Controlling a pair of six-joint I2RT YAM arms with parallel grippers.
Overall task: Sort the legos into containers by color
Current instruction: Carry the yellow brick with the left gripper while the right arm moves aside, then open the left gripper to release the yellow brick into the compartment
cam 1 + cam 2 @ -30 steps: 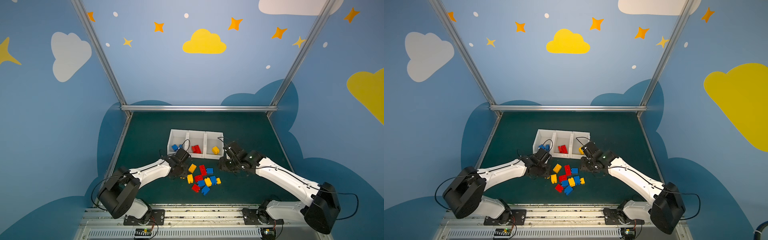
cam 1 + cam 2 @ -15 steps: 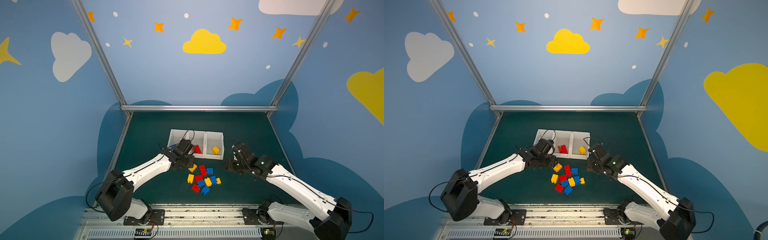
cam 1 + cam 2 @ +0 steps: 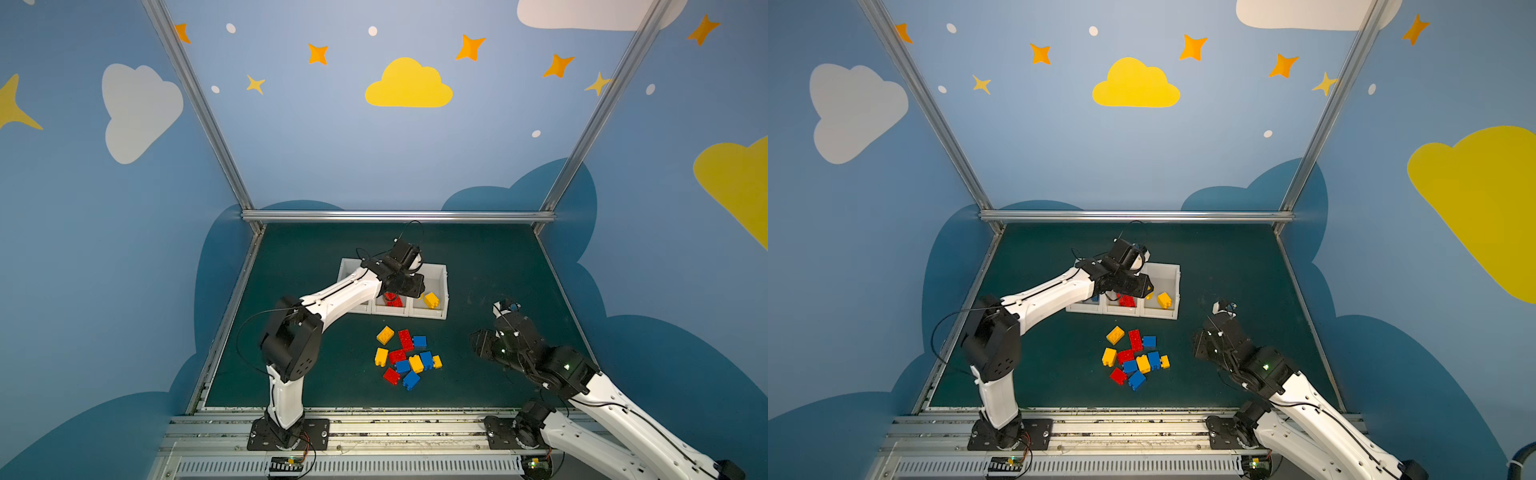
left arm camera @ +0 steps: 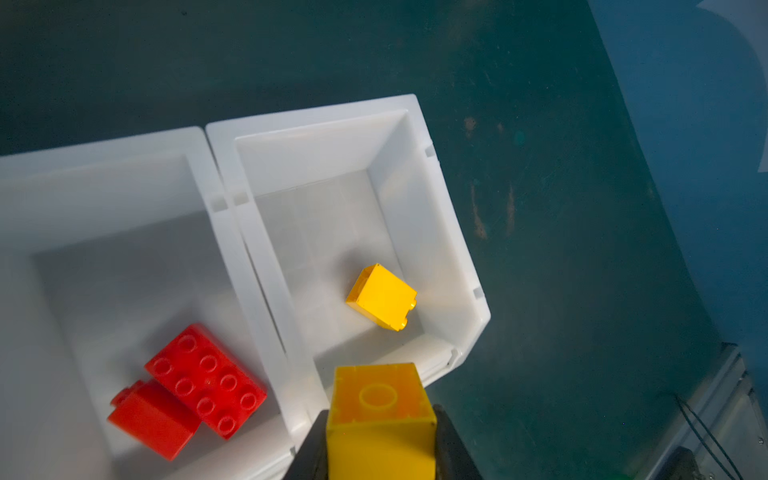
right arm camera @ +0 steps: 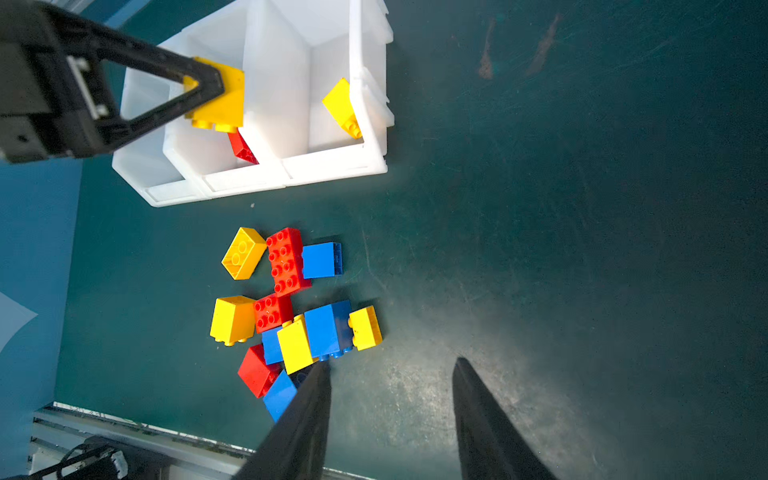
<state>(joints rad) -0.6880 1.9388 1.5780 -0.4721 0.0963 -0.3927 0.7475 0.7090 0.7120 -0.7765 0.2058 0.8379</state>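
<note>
my left gripper (image 4: 380, 432), clenched on a yellow lego (image 4: 378, 395) over the containers (image 4: 316, 116): hollow underside in left wrist view only, studs in right wrist view only; my right gripper (image 5: 391, 365), agape and empty, near loose legos (image 5: 286, 266) on the surface (image 5: 582, 249).

Blue walls (image 3: 374, 158) on 3 sides w/ painted shapes: yellow cloud (image 3: 408, 85) top centre, white cloud (image 3: 137, 112) upper left, orange stars (image 3: 470, 47) across the top, dark blue clouds (image 3: 665, 374) low down. Silver metal posts (image 3: 201, 108) at back corners, crossbar (image 3: 399, 215) btwn them. Dark green mat (image 3: 490, 266) as floor, w/ brownish scuffs (image 4: 478, 224) in left wrist view. Metal rail (image 3: 395, 424) along bottom edge.
</note>
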